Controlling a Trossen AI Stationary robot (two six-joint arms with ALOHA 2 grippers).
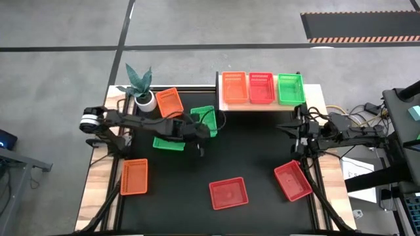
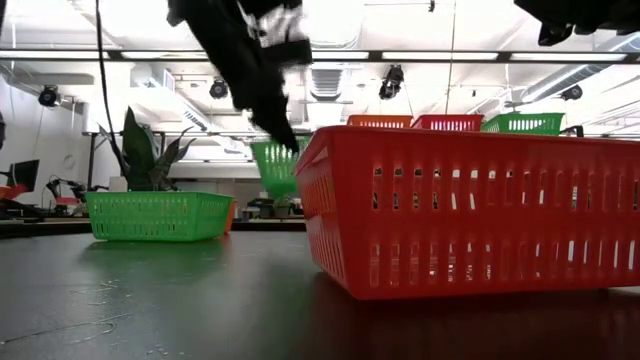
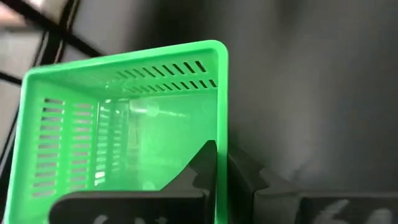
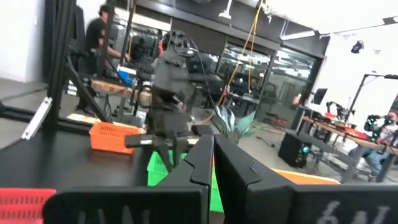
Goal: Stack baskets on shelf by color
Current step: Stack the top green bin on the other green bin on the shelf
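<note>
Now the left gripper [image 1: 205, 124] is clamped on a green basket's [image 1: 204, 117] wall, apparently lifted off the desk [image 1: 256, 151]. The right gripper [image 1: 293, 126], pinched together and empty, waits near the shelf [image 1: 262, 105], which holds one orange, one red, one green. Six remain: five lie scattered on the black desk; workshop beyond.
</note>
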